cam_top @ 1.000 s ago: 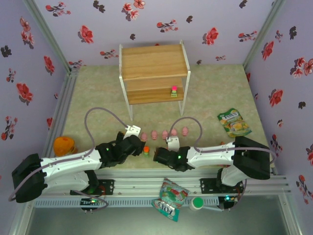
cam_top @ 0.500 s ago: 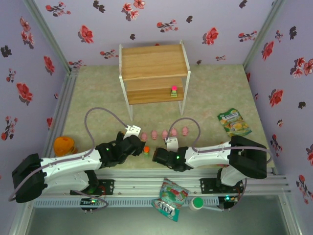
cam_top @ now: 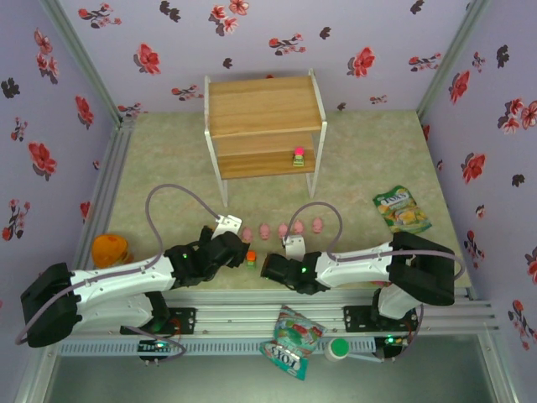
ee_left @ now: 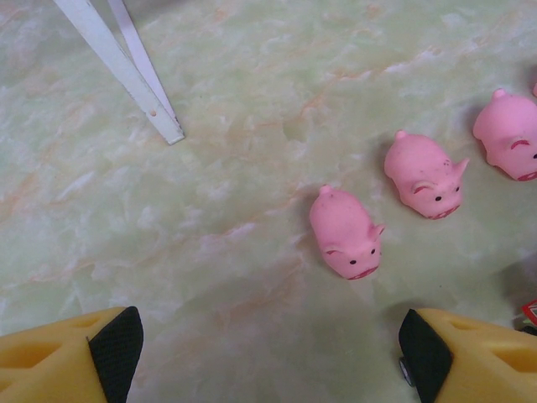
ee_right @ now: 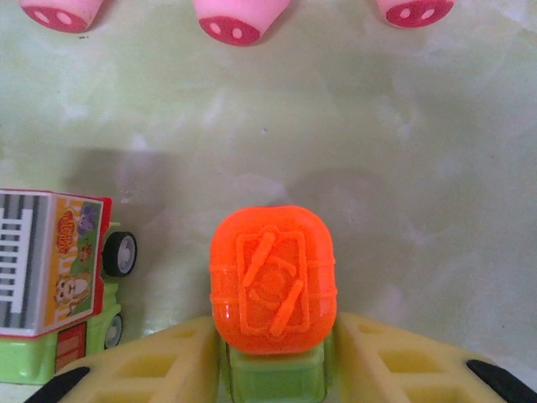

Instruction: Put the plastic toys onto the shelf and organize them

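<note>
**Right wrist view: one toy gripped, shelf run to follow**

Right wrist view finds the right gripper closed down narrow on the green base of the orange-topped toy, a finger pressed to each side. Cannot tell whether lifted or resting on the table; looks low to the surface.

Reads as the pick-up step, early in the job, with most of the sorting not yet done.

Next move, as a judgement:
- Lift straight up to clear the toy truck just beside the gripped toy.
- Keep clear of the pigs close ahead.
- Carry well across to the shelf.
- Set down upright on a bare stretch of board, perhaps next to the pink-topped toy on the lower tier.
- Keep a light hold: small, smooth plastic, likely to twist in the grip.

Left gripper spread wide, holding nothing, hovering over bare table near the row of pigs.

Counted from above:
- Five pigs in a row between the arms and the shelf.
- Three blocky toys made out: one on the shelf, one in the grip, one truck beside it.
- Two snack bags.
- One orange round thing at the left edge.
</note>
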Controlling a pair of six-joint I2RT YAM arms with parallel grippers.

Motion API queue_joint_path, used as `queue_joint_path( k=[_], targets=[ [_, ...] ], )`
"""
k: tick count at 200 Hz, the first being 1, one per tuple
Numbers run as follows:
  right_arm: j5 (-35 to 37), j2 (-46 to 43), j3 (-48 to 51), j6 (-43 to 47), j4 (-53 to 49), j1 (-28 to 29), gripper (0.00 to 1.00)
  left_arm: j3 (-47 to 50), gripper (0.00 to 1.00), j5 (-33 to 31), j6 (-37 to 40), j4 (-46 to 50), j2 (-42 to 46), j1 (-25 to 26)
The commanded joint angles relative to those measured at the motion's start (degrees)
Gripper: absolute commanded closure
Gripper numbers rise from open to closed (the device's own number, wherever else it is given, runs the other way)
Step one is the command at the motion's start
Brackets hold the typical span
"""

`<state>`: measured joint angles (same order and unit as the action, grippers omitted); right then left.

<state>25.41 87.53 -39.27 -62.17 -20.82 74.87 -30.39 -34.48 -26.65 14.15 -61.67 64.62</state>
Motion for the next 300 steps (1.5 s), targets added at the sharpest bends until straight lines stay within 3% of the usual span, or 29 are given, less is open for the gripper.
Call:
queue_joint_path(
  k=[1,94,188,300],
  targets=[
    [0.54,0.77,0.85,-1.08,0.01,-0.59,0.61,-1.68,0.15,-0.52,0.83,-0.45,-0.23,0.4],
    [2.36,-0.33,-0.11,-0.56,-1.73,-0.71,0.71,-1.68,0.15,-0.5,0.81,-0.58,-0.38,0.4],
    [6.88,-5.33,-5.24,1.85,-9.51,-0.69,0.72,-1.6,0.15,-0.44,0.86,-0.62,-0.44,0.41],
    [8.51,-7.09,-13.64,11.43,-11.94,-7.37,0.73,-1.62,0.15,-0.2,0.99,-0.84,-0.56,0.35]
  ],
)
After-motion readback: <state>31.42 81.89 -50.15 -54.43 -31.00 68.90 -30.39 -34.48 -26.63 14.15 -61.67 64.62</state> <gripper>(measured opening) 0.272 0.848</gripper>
